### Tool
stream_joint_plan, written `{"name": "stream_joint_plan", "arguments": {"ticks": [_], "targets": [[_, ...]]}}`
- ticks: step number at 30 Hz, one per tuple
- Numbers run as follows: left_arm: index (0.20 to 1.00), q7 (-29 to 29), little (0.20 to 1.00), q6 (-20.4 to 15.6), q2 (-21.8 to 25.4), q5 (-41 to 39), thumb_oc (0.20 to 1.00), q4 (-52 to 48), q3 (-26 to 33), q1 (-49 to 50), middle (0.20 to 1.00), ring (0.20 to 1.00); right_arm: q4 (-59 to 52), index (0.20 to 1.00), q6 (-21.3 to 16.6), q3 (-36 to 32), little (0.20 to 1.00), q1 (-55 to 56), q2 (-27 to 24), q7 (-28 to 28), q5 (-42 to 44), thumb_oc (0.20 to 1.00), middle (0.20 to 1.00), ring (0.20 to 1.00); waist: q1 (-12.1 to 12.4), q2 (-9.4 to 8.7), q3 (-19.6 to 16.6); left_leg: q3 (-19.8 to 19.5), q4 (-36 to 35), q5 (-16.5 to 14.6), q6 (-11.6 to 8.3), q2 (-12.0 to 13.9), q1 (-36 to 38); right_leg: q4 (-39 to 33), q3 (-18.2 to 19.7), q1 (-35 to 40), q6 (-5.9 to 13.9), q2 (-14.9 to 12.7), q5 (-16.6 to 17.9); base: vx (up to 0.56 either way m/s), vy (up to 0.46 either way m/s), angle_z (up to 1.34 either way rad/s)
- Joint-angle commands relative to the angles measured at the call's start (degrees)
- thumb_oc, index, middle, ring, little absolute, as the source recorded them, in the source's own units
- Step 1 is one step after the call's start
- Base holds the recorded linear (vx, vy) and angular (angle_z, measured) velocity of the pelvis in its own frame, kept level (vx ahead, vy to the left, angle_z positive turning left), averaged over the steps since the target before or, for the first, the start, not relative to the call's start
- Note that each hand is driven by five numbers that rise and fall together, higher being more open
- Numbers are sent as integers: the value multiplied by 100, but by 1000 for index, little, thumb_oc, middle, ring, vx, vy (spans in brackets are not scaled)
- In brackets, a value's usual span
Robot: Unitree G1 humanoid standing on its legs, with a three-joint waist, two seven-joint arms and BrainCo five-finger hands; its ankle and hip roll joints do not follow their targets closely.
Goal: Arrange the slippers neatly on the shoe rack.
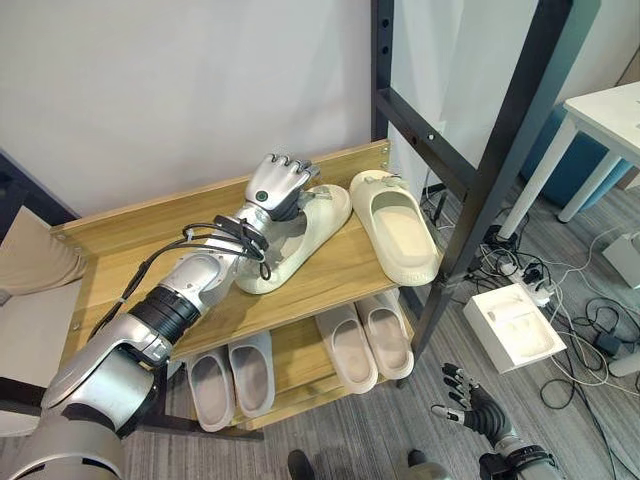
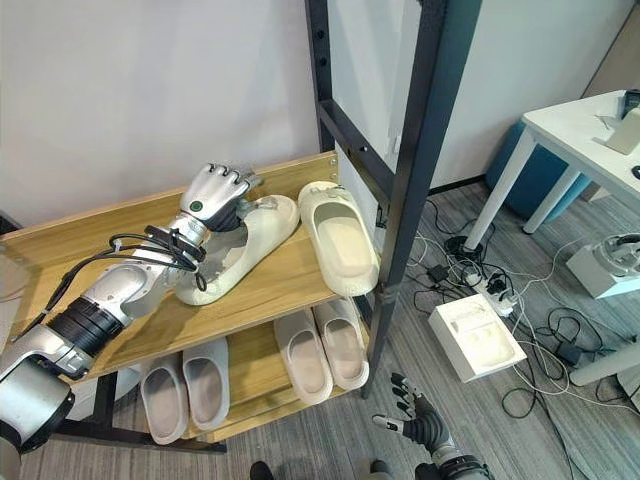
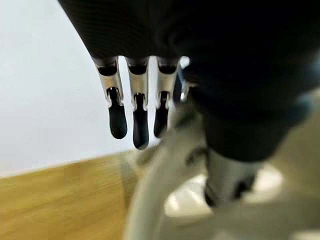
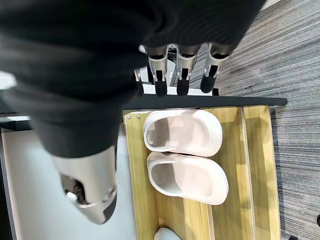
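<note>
Eye views: the left hand (image 1: 278,183) is resting on the strap of a cream slipper (image 1: 300,240) lying slanted on the shoe rack's (image 1: 120,230) top shelf, its mate (image 1: 395,225) just beside it. Pink pair (image 1: 365,340) and grey pair (image 1: 232,378) are sitting on the lower shelf. The right hand (image 1: 470,408) is hanging low, fingers relaxed.

Left wrist view: thumb is hooking under the strap, fingers (image 3: 140,125) extending over it, letting go.

Right wrist view: straight fingers (image 4: 182,80) are hovering above the pink pair.
</note>
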Motion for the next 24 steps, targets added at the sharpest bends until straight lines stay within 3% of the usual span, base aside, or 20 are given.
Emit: {"name": "stream_joint_plan", "arguments": {"ticks": [1,4,8,9,10,12,13,14,15,16,18,19,24], "targets": [[1000,-76,1000,18,99,-393,1000,167,687,-524,1000,1000,-470,1000,-240,-141,1000,-136,45,10,124,1000,1000,1000,204,-98,-11,-237,-13,-1162,-142,121,877,-39,-392,-497,116,103,253,-2,-18,22],[1000,-509,1000,-65,1,-965,1000,-131,1102,-101,1000,1000,-423,1000,-97,-197,1000,-239,149,33,59,1000,1000,1000,349,-125,-26,-351,-13,-1133,-132,97,835,-39,-516,-430,92,103,232,-5,-17,20],[1000,-593,1000,-437,-247,-2612,1000,-559,1765,599,1000,1000,-326,1000,41,-173,1000,-316,269,21,-42,1000,1000,1000,497,-150,-30,-474,-13,-1103,-121,75,813,-39,-639,-378,61,101,218,-4,-10,22],[1000,-784,1000,-713,-431,-3970,1000,-815,2045,1064,1000,1000,-306,1000,99,-168,1000,-343,318,26,-61,1000,1000,1000,548,-144,-36,-503,-13,-1078,-114,65,797,-39,-669,-370,58,98,227,5,11,19],[1000,-1129,1000,-1093,-503,-5842,1000,-1250,2166,1636,1000,1000,-341,1000,151,-202,1000,-345,347,34,-70,1000,1000,1000,628,-140,-27,-522,-13,-1047,-99,49,774,-39,-722,-367,59,91,248,6,13,6],[1000,-1244,1000,-1160,-498,-6314,1000,-1430,2208,1869,1000,1000,-372,1000,163,-217,1000,-331,345,43,-46,1000,1000,1000,654,-143,-25,-538,-13,-1040,-92,45,766,-39,-731,-363,58,89,254,0,18,7],[1000,-1639,1000,-1123,-398,-7345,1000,-1964,2246,2585,1000,1000,-398,1000,196,-257,1000,-269,301,110,-26,1000,1000,1000,705,-153,-13,-566,-13,-1039,-78,39,753,-39,-762,-361,59,77,264,-3,21,20],[1000,-1644,1000,-1118,-393,-7352,1000,-1975,2257,2600,1000,1000,-400,1000,196,-251,1000,-265,298,111,-25,1000,1000,1000,699,-153,-19,-566,-13,-1040,-78,39,753,-39,-762,-361,59,77,263,-9,31,24],[1000,-2011,1000,-936,-195,-8284,1000,-2281,2205,3094,1000,1000,-460,1000,247,-272,1000,-176,197,198,-30,1000,1000,1000,732,-159,-6,-574,-13,-1031,-71,34,736,-39,-779,-366,63,73,275,-5,15,17],[1000,-2015,1000,-933,-190,-8291,1000,-2286,2211,3102,1000,1000,-463,1000,249,-269,1000,-172,196,199,-29,1000,1000,1000,729,-160,-10,-575,-13,-1031,-71,34,736,-39,-780,-366,63,73,275,-15,24,8],[1000,-2511,1000,-576,480,-9514,1000,-2866,2006,3779,1000,1000,-603,1000,308,-254,1000,-16,-30,347,40,1000,1000,1000,759,-160,-12,-584,-13,-1020,-65,26,716,-39,-788,-379,81,68,295,-16,28,5],[1000,-2815,1000,-320,1065,-9993,1000,-3161,1527,3831,1000,1000,-606,1000,367,-88,1000,24,-259,559,129,1000,1000,1000,755,-171,-37,-586,-13,-1019,-69,20,710,-39,-773,-403,115,58,314,-14,31,6],[1000,-2796,1000,-303,1054,-10095,1000,-3120,1124,3496,1000,1000,-584,1000,374,19,1000,-80,-283,573,231,1000,1000,1000,732,-183,-38,-590,-13,-997,-69,16,687,-39,-753,-432,124,60,324,-9,7,-1]]}}
